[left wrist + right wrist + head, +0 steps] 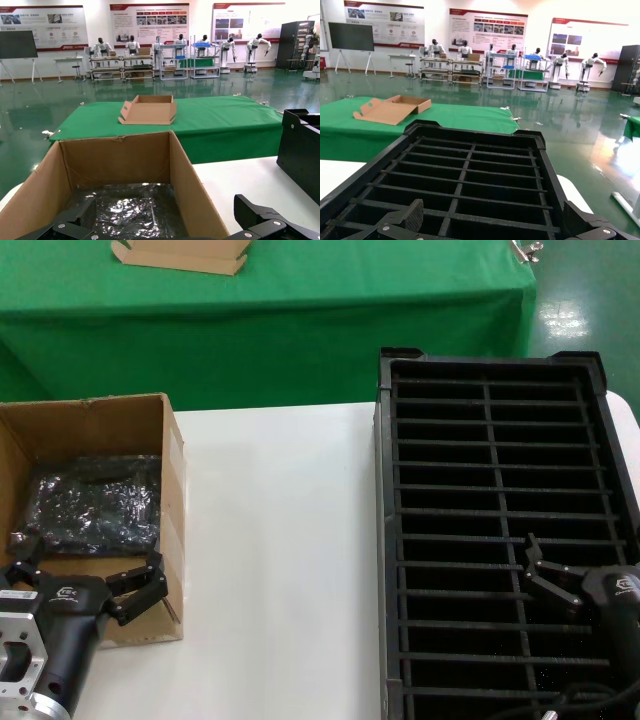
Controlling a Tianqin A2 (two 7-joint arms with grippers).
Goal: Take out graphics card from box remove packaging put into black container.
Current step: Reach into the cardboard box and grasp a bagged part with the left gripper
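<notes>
1. The box (95, 510) stands open at the 9 o'clock side of the white table (280, 560), with its pale label on the wall facing the table's middle.
2. Inside it lies the packaging (95, 502), a crinkly shiny bag covering a dark board; the graphics card itself cannot be told apart through the plastic.
3. The left gripper (85, 585) hovers over the box's near edge at about 7 o'clock, fingers spread wide and released, holding nothing.
4. The black container (385, 540) fills the 3 o'clock side, showing 2 columns of slotted dividers.
5. The right gripper (545, 575) hangs above the container's near right slots at about 4 o'clock, fingers parted and free of any load.
6. Beyond, at 12 o'clock, a flat cardboard tray (185, 254) rests on the green table (300, 300).
</notes>
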